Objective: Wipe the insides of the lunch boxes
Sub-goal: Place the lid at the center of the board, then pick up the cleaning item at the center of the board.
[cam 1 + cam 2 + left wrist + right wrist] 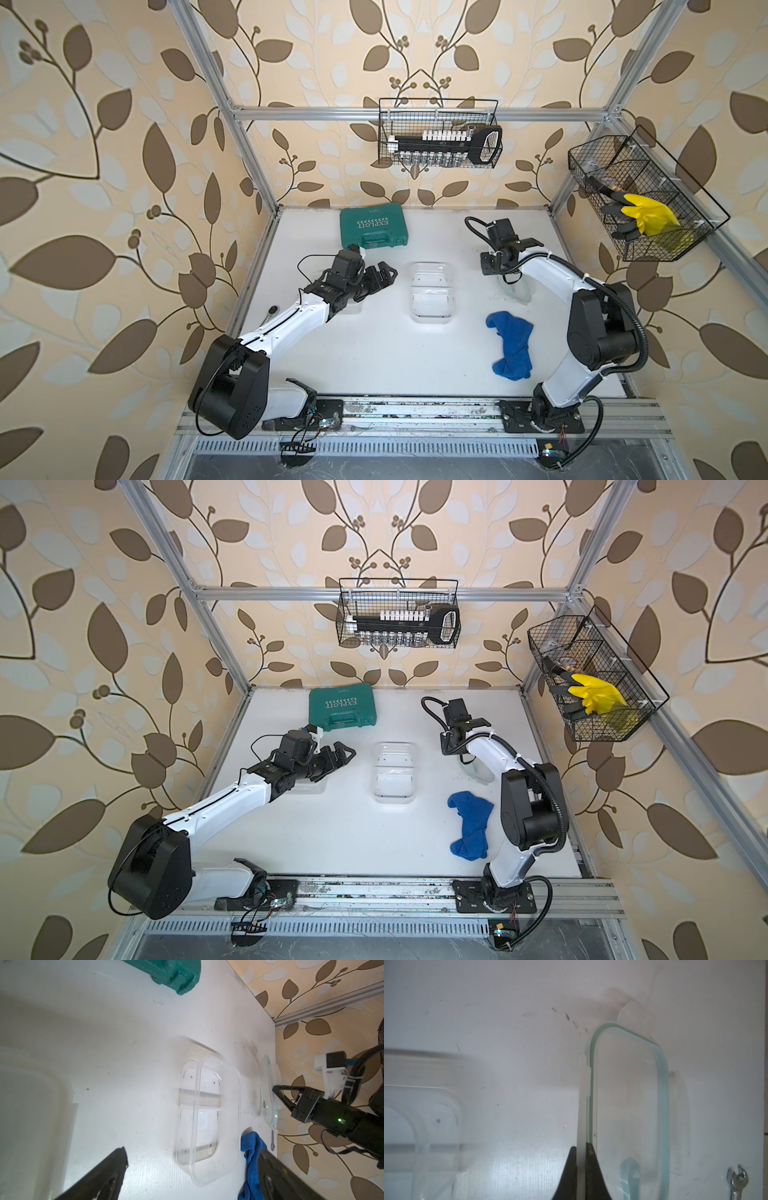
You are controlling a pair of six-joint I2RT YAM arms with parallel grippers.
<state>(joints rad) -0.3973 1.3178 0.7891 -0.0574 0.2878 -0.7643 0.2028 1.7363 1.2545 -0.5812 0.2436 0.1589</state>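
Note:
An open clear lunch box (431,291) (394,771) sits mid-table; in the left wrist view the same lunch box (207,1115) lies ahead between the spread fingers. A second clear lunch box (353,308) (31,1105) lies partly under my left arm. My left gripper (380,276) (192,1151) hovers open and empty, left of the middle box. My right gripper (492,268) (581,1147) is shut on the side flap of a green-rimmed clear lid (629,1095) (268,1093) (515,286), which is tilted up on edge at the table's right. A blue cloth (511,347) (471,825) lies crumpled near the right arm.
A teal tool case (372,227) lies at the back left. A small wrench (737,1178) rests by the lid near the table's right edge. Wire baskets hang on the back wall (438,133) and the right wall (640,199), the latter with a yellow glove.

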